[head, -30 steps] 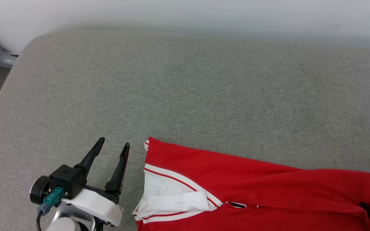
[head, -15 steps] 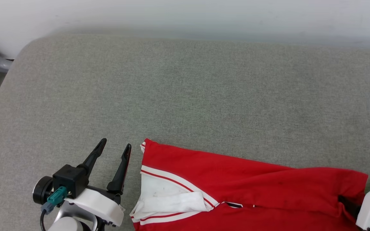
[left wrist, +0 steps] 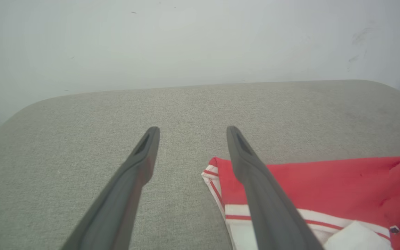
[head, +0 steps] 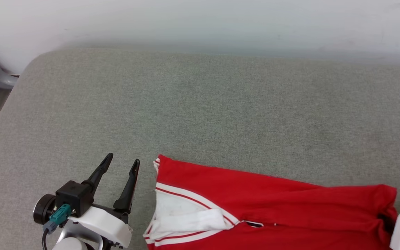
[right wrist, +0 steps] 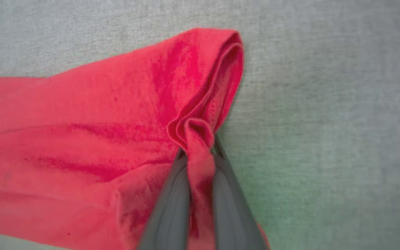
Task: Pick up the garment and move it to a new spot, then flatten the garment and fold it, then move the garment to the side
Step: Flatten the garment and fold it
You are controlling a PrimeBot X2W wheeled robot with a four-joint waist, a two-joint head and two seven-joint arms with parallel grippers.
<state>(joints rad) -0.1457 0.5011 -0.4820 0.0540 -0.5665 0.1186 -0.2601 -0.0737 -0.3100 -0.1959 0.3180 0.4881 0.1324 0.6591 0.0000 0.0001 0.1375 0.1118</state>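
Red jersey T-shirt with white trim (head: 273, 205) lies lengthwise left-to-right, right pincer (right wrist: 199, 147) clamped on its right-end fold, open left pincer (head: 123, 159) just beside its left end.

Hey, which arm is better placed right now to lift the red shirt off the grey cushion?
Right. The right hand is shut on a bunched fold at the edge of the garment. The left hand is open beside the garment's other end, holding nothing, over the grey cushion.
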